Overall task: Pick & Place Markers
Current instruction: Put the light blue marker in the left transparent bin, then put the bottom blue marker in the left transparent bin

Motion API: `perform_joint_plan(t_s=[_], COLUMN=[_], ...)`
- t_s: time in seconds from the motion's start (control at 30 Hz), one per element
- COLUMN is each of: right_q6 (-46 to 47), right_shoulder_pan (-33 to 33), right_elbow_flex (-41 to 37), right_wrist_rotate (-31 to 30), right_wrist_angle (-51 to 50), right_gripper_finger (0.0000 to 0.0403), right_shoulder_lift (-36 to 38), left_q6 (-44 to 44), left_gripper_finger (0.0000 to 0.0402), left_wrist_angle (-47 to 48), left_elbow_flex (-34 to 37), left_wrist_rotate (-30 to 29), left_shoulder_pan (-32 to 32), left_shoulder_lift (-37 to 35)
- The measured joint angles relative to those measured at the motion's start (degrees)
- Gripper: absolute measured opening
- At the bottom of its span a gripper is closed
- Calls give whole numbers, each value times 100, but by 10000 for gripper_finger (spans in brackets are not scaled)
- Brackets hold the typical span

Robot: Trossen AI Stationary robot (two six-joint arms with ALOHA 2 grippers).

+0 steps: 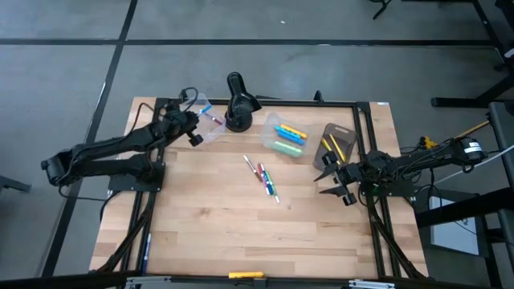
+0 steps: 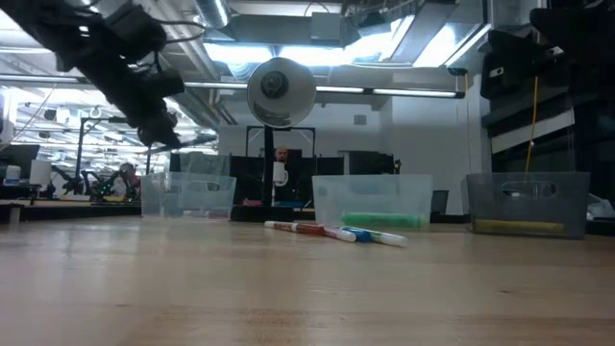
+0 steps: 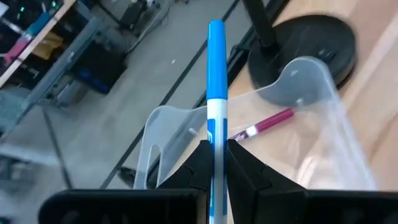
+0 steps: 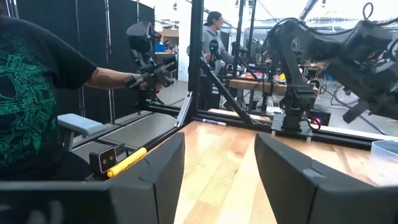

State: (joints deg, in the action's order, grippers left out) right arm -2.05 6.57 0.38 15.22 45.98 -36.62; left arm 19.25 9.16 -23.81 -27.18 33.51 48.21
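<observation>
My left gripper [image 1: 195,127] is at the far left of the table, shut on a blue marker [image 3: 216,74]. It hangs over a clear tub [image 3: 314,118] in which a magenta marker [image 3: 268,123] lies. Four markers [image 1: 263,178] lie flat on the wood mid-table, also seen in the low view as markers [image 2: 336,232]. The middle clear tub [image 1: 287,136] holds yellow, blue and green markers. My right gripper [image 4: 217,180] waits open at the right side, level, with nothing between its fingers. My left gripper pinches the blue marker by its white barrel [image 3: 215,140] between its two fingers. The marker runs along the fingers, and its blue capped end [image 3: 216,43] sticks out well past the tips. It is lifted clear, above the tub's near wall.
A black desk lamp [image 1: 239,104] stands on its round base right beside the left tub. A grey tub [image 1: 337,144] with yellow markers stands at the right. A person [image 4: 37,106] sits beyond the table's edge. Bare wood lies toward the near edge.
</observation>
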Motion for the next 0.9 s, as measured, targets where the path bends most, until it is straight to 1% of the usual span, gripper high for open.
perform_joint_plan(t_s=[0.17,0.33,0.47,0.63,0.7,0.8,0.9], right_q6=[17,54,54,54,52,52,75], right_shoulder_pan=[0,0,0,0,0,0,2], right_elbow_flex=[0,0,0,0,0,0,0], right_wrist_rotate=[0,0,0,0,0,83,147], right_wrist_angle=[-21,-134,-155,-225,-244,-278,-275], right_gripper_finger=[194,194,194,194,194,194,194], right_shoulder_lift=[0,-3,-3,-3,-3,-3,-1], left_q6=[32,544,1001,2219,2550,2677,2551], left_gripper_finger=[19,18,12,2,1,1,0], left_wrist_angle=[80,295,672,818,819,823,815], left_elbow_flex=[-432,-944,-1297,-1401,-1401,-1401,-1401], left_wrist_rotate=[-519,-886,-924,-932,-975,-1089,-1090], left_shoulder_pan=[3,3,3,1,9,9,9], left_shoulder_lift=[607,999,1213,1404,1458,1472,1436])
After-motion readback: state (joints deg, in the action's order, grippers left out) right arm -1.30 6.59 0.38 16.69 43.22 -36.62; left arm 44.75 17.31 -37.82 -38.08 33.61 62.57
